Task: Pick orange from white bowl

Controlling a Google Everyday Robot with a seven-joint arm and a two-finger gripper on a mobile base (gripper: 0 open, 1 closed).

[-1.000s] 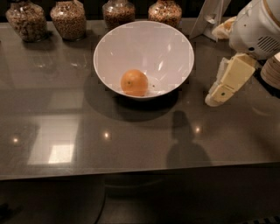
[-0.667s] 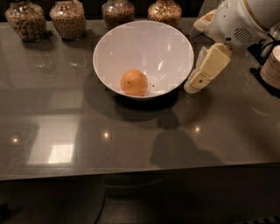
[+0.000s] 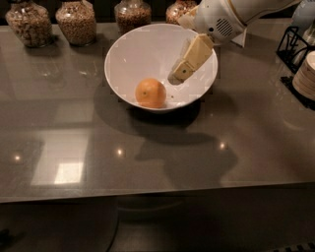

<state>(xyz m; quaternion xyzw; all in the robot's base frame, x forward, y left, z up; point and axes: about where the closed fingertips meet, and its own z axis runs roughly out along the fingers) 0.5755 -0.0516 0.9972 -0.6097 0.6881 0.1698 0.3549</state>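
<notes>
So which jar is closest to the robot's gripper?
The rightmost jar, partly hidden behind the arm. The gripper hangs over the bowl's right side, just in front of it; the other three jars stand further left.

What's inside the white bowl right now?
One orange on the bowl floor, left of centre. The hand hangs above its upper right, covering part of the far wall.

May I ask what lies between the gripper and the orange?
In the camera view, only the bare inside of the white bowl lies between the gripper, over the bowl's right half, and the orange.
</notes>
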